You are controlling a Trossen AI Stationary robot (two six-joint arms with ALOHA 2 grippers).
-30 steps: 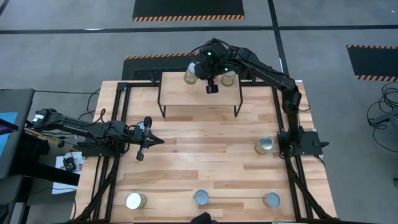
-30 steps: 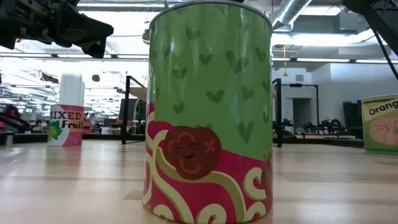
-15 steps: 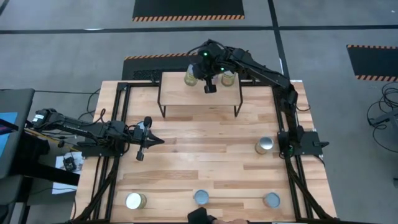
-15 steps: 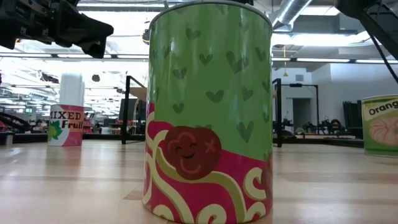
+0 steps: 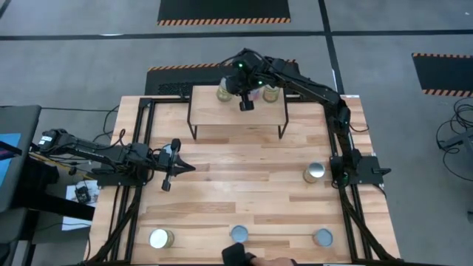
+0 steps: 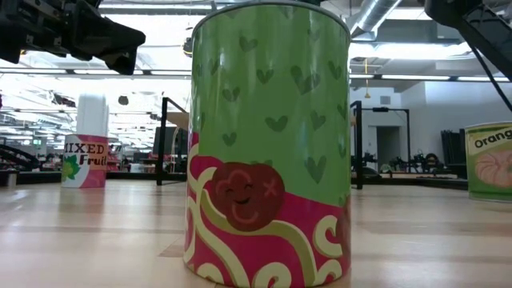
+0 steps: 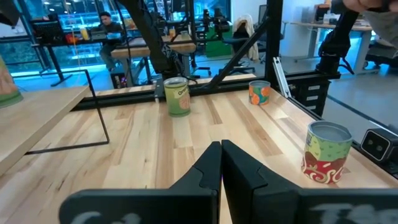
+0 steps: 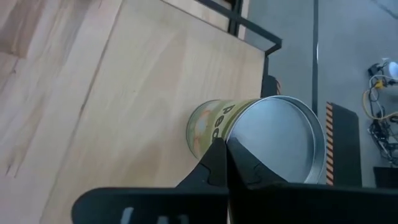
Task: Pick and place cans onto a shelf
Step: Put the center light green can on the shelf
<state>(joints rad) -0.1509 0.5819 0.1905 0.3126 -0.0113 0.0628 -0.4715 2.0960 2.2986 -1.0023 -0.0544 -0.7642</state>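
Observation:
The shelf stands at the table's far middle with three cans on its plank, one at the left, one at the right and a pinkish one between, partly hidden. My right gripper hangs shut over the shelf between the outer two. In its wrist view its shut tips stand right before the can with a pale green label and silvery top. My left gripper waits shut and level over the table's left side. Several more cans stand on the table: one at the right and three along the near edge. My right gripper slants down over the shelf, its shut fingertips in line with the upper side of the pale green can, which stands upright on the plank. Whether the tips touch it, I cannot tell.
The low view is filled by a green can with a red smiling face, with a Mixed Fruit can and an orange one farther back. A person's hand shows at the table's near edge. Black frame rails run along both sides.
My right gripper has gone a little toward the table's left over the shelf and lower, nearer the left can, staying shut. A person's hand has come in at the near edge.

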